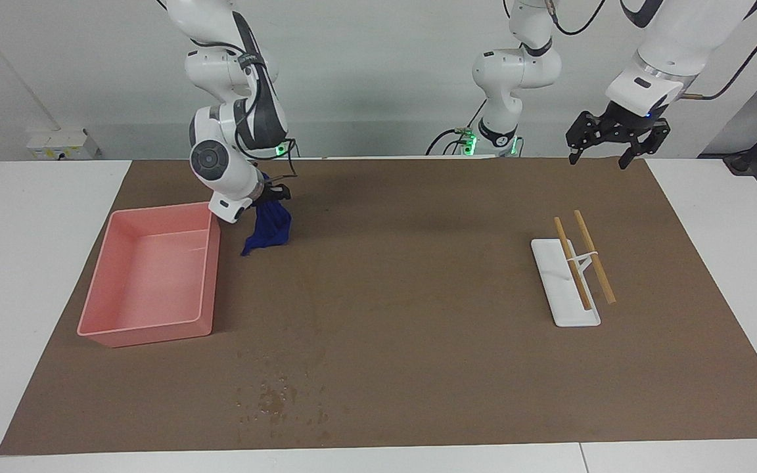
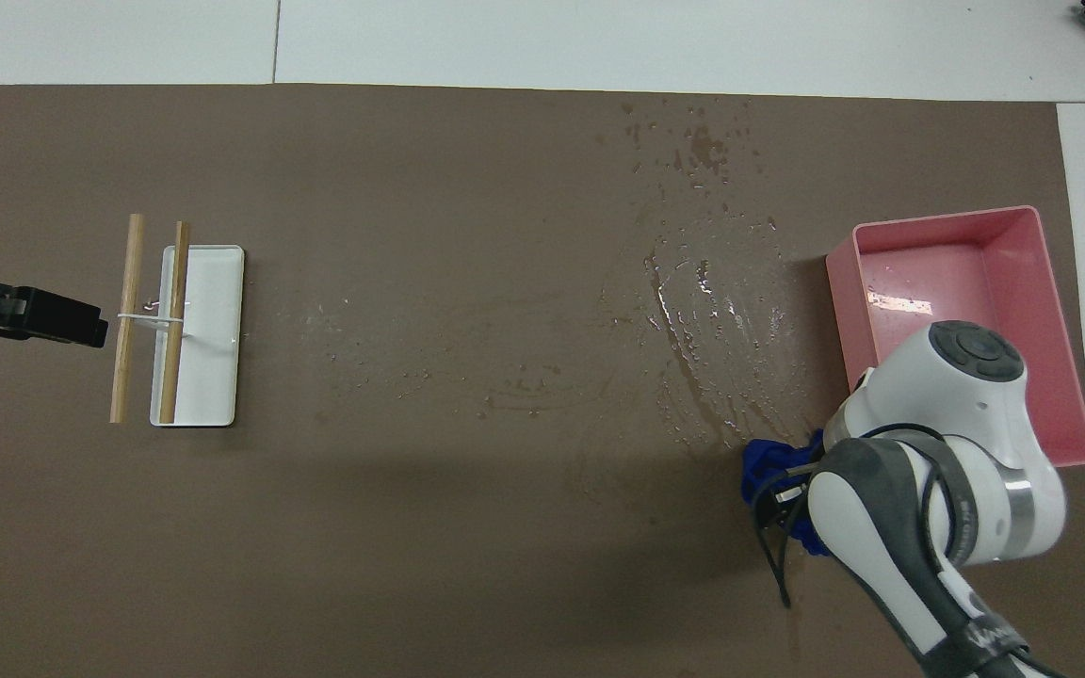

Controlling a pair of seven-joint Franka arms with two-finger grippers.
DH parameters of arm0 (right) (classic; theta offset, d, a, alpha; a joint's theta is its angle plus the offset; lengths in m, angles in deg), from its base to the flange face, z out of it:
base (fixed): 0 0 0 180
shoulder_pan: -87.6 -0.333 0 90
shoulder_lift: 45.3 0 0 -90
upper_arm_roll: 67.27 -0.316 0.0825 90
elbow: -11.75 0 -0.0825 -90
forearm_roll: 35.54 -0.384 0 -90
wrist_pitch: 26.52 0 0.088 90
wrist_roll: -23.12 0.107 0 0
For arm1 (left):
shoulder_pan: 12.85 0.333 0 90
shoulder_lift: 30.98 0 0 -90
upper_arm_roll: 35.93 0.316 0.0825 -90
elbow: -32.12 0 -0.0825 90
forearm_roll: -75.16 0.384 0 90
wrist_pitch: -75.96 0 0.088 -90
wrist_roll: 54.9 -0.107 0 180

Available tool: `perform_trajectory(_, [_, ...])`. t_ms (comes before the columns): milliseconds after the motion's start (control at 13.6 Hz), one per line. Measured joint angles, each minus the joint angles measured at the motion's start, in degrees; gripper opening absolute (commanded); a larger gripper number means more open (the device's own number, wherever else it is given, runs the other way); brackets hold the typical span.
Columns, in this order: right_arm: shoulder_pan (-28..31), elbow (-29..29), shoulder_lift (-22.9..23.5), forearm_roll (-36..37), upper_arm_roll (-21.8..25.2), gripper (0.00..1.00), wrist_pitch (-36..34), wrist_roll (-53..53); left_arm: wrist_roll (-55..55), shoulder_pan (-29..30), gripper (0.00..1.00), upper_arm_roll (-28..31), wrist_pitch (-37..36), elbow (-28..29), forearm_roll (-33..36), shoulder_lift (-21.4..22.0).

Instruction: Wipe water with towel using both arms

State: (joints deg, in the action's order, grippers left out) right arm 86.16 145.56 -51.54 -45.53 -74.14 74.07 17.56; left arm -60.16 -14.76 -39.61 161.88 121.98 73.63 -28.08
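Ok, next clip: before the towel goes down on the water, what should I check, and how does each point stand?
1. Towel held: ok, it hangs from the right gripper beside the pink tray.
2. Towel off the mat: cannot tell, its lower tip hangs very close to the surface.
3. Water to wipe: ok, droplets sit farther from the robots than the towel.
4. Path to the water: ok, only bare mat between.
5. Left gripper: ok, open, up over the mat's edge, waiting.
6. White rack: ok, well apart from the water.
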Motion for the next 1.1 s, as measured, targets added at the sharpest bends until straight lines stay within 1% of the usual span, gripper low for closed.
perform_trajectory(147, [0.62,0.53,-3.57,-0.07,0.01,0.0,-1.95,-0.3,0.0,0.0,1.0,0.0,0.0,0.0,0.0,0.0])
perform_trajectory(220, [0.49,1.03,-4.47,-0.14,-0.08,0.0,-1.58,-0.3,0.0,0.0,1.0,0.0,0.0,0.0,0.0,0.0])
perform_trajectory(367, [-0.07,2.69,-4.61,-1.32,-0.26,0.0,1.78,-0.3,0.0,0.0,1.0,0.0,0.0,0.0,0.0,0.0])
perform_trajectory(514, [-1.23,5.52,-3.8,-2.55,-0.35,0.0,7.72,-0.3,0.0,0.0,1.0,0.0,0.0,0.0,0.0,0.0])
perform_trajectory(734, [-3.59,8.44,-0.85,-3.43,-0.41,0.0,16.57,0.11,0.0,0.0,1.0,0.0,0.0,0.0,0.0,0.0])
perform_trajectory(954, [-6.67,8.46,1.2,-3.77,-0.42,0.0,24.15,2.6,0.0,0.0,1.0,0.0,0.0,0.0,0.0,0.0])
perform_trajectory(1101, [-8.31,7.38,3.07,-3.92,-0.46,0.0,27.97,4.17,0.0,0.0,1.0,0.0,0.0,0.0,0.0,0.0])
